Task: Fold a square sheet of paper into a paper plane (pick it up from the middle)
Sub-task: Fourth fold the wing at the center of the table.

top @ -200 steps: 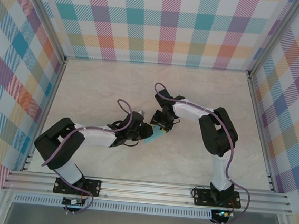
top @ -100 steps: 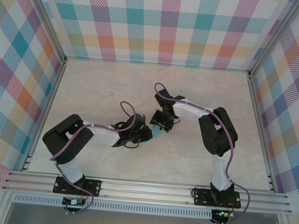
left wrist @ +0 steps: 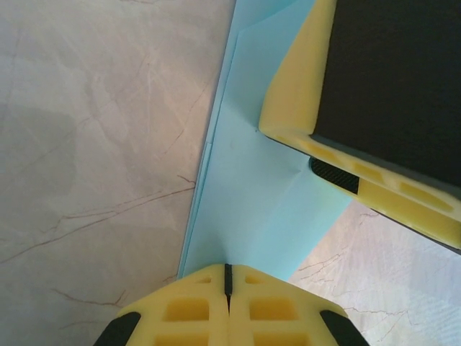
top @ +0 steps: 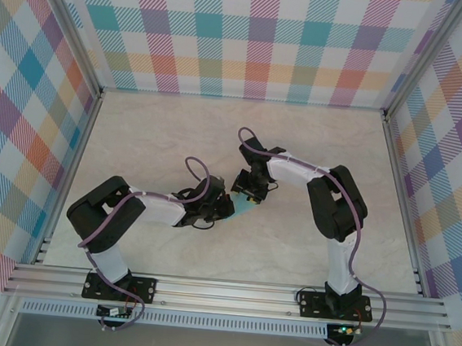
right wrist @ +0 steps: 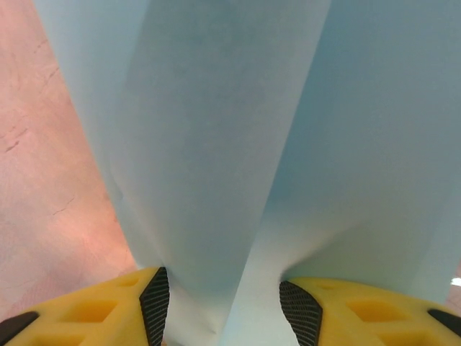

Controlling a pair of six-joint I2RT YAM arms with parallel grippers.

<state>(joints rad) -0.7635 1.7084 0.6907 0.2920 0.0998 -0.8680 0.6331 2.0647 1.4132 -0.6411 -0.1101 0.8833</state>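
The light blue paper plane, a partly folded sheet with a centre crease, lies on the table between both arms. My left gripper is shut on the paper's near edge, its yellow jaws meeting at the crease. My right gripper comes down on the paper from the far side. Its jaws stand apart, with the black pads on either side of a raised ridge of paper. One yellow finger of the right gripper rests on the sheet in the left wrist view.
The pale marbled table is walled in by checked panels at the back and sides. An aluminium rail carrying both arm bases runs along the near edge.
My left arm has come down to the paper, and its jaws have closed on the paper's edge. The right arm has stayed put.
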